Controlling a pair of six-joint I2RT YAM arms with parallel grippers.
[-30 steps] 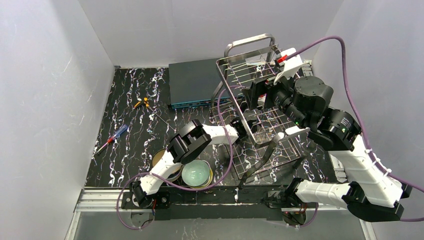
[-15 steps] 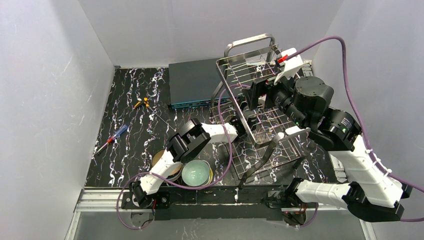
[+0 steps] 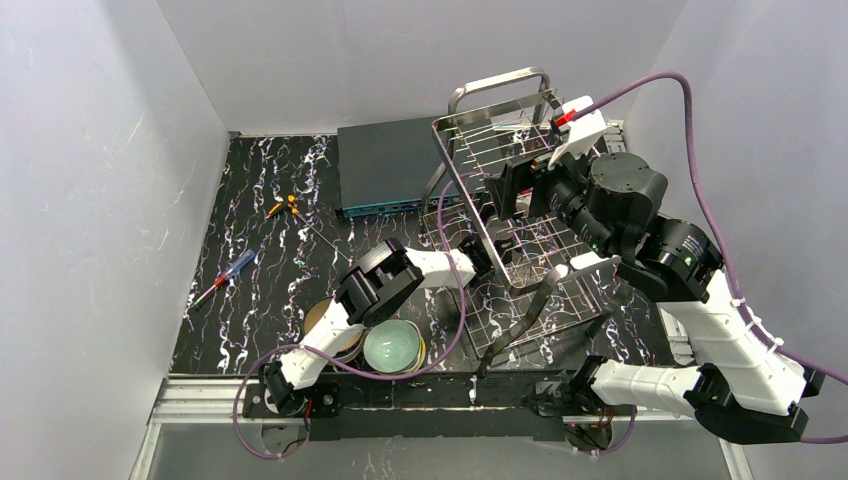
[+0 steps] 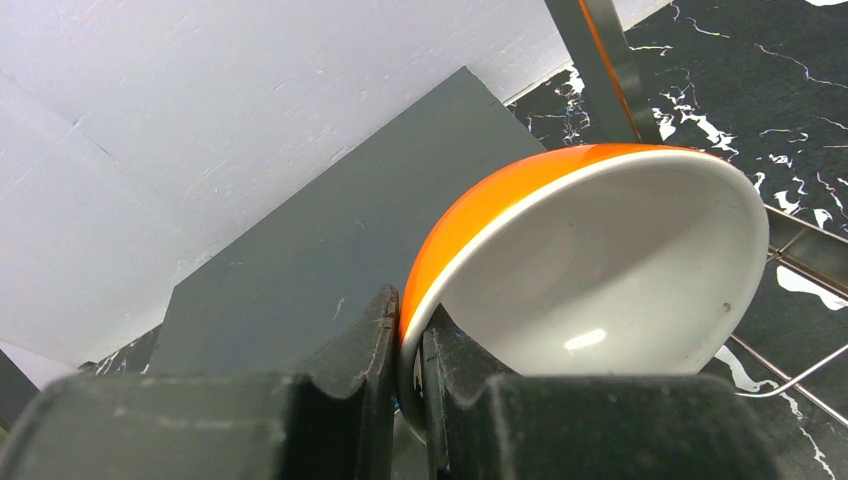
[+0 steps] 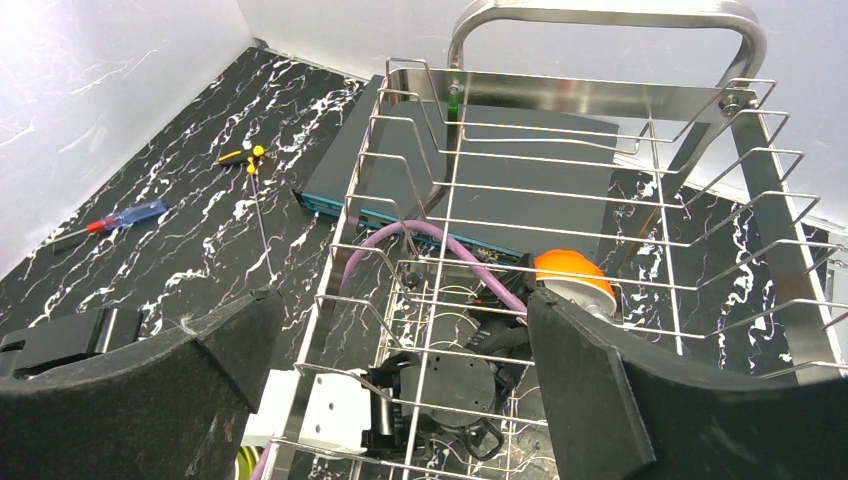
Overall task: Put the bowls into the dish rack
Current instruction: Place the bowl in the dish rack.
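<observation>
Right now, pinching the orange-and-white bowl [image 4: 590,260] by its rim with the left tool [image 4: 408,335], one finger on the orange outside, the other on the white inside. Holding it tilted on edge, white hollow turned toward the left wrist camera, inside the dish rack [image 3: 500,215], with rack wires just below its lower rim. From the right wrist, visible through the wires as an orange dome low in the basket.

On the other side, keeping the right tool [image 5: 400,330] spread wide, with black fingers [image 5: 590,400] flanking the rack's near wires; cannot tell whether touching them.

Elsewhere on the desk [image 3: 270,270]: behind the rack, the dark-teal box [image 3: 385,160]; by the left arm's base, a pale green bowl [image 3: 392,345] just beside a beige-rimmed bowl [image 3: 325,320]; farther left, well apart, a red-and-blue screwdriver [image 3: 225,277].
</observation>
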